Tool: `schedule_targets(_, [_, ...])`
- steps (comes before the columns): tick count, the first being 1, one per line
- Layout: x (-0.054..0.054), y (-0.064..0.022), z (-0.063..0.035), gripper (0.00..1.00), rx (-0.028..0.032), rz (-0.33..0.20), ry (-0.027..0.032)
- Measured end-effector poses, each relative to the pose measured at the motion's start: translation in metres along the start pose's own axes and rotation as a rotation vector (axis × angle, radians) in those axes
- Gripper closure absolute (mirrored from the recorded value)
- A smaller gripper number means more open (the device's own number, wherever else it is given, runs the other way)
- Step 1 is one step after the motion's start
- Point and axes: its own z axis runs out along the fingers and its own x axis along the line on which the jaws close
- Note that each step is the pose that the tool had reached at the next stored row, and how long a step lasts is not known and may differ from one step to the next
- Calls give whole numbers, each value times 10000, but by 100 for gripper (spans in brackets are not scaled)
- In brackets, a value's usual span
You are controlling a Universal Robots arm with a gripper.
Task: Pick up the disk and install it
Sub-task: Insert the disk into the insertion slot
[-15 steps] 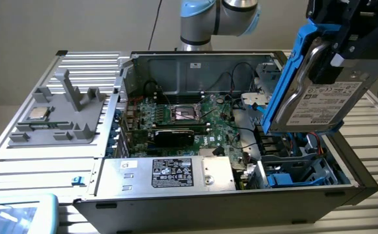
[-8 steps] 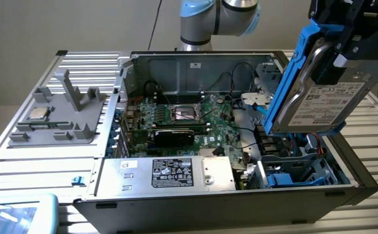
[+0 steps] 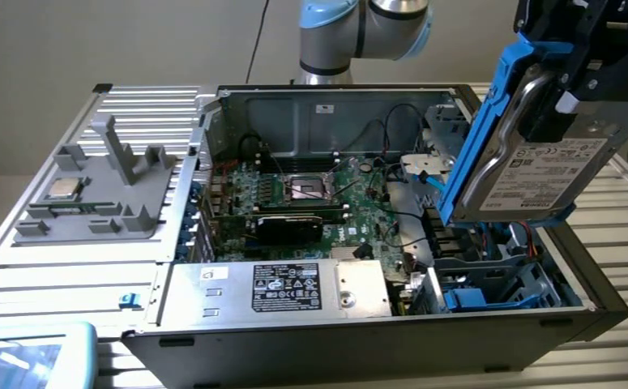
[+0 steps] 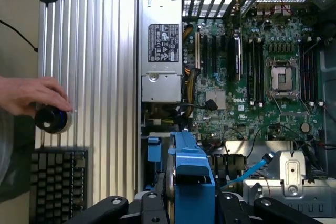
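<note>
A ribbed metal table (image 3: 76, 267) is seen before a plain pale wall, and on it an open computer case (image 3: 346, 356) is laid on its side with its inside exposed. The circuit board (image 3: 325, 194) is visible in the middle of the case, and a silver power supply (image 3: 281, 288) with a black label is set along the near wall. At the exterior view's left a grey plastic stand (image 3: 108, 194) is placed on the table, with a small square chip (image 3: 65, 188) resting on it. The robot arm (image 3: 362, 32) is seen above the far wall of the case. At the exterior view's right the disk (image 3: 530, 174) is held in the air by the gripper (image 3: 573, 89), whose jaws are closed part-way on the blue frame from both sides. The disk is carried on edge and slightly tilted, its white label turned outward, and it hangs below the gripper over the drive bay (image 3: 487, 288), apart from it. In the wrist view the disk (image 4: 191, 177) is seen edge-on between the black fingers (image 4: 152, 205). A person's hand (image 4: 31, 94) is laid beside a round knob (image 4: 52, 119), near a keyboard (image 4: 58, 182).
</note>
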Motion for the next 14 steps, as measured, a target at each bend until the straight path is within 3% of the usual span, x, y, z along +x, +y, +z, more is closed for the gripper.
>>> schedule_targets(12, [1, -3, 1, 63, 0, 1, 1])
schedule_targets(14, [11, -28, 3, 63, -29, -1, -5])
